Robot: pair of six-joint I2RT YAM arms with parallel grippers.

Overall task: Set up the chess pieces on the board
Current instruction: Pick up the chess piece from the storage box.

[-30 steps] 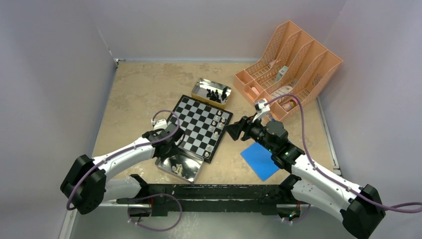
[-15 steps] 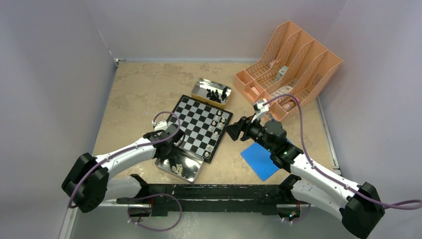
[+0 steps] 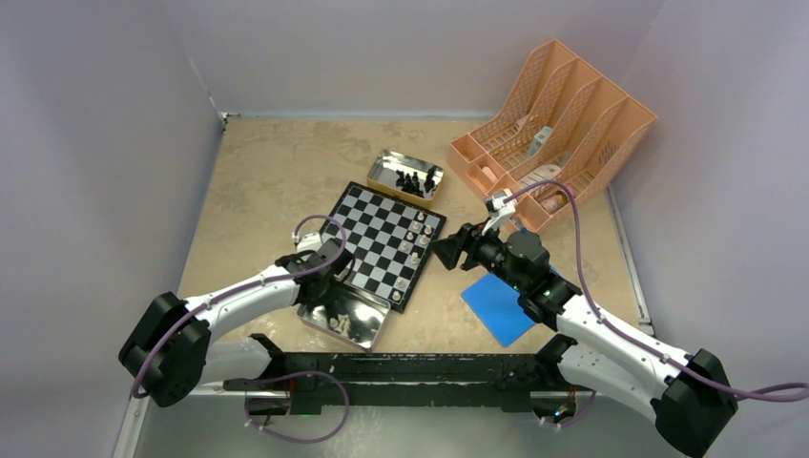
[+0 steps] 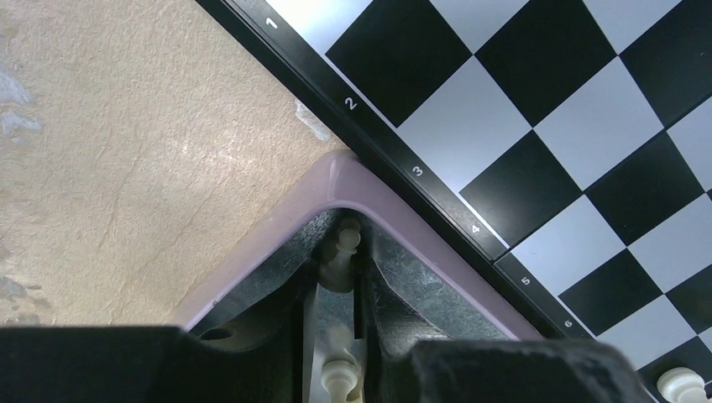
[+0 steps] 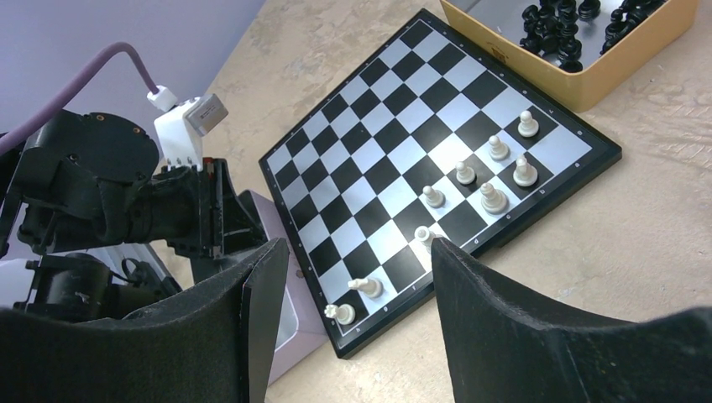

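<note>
The board (image 3: 382, 239) lies mid-table, with several white chess pieces (image 3: 412, 239) along its right edge, seen too in the right wrist view (image 5: 491, 197). My left gripper (image 3: 329, 286) reaches into a corner of the near metal tin (image 3: 367, 329). In the left wrist view its fingers (image 4: 306, 294) stand narrowly on either side of a white chess piece (image 4: 344, 252) and touch it. Another white piece (image 4: 340, 374) lies behind in that tin (image 4: 277, 227). My right gripper (image 3: 444, 250) hovers open just off the board's right edge (image 5: 359, 248), holding nothing.
A far tin (image 3: 386, 164) behind the board holds black pieces (image 3: 410, 181). A blue flat square (image 3: 498, 308) lies under the right arm. An orange file rack (image 3: 553, 124) stands at the back right. Walls close in the table on three sides.
The left gripper's jaws have narrowed around the white piece in the near tin. The right arm has not moved.
</note>
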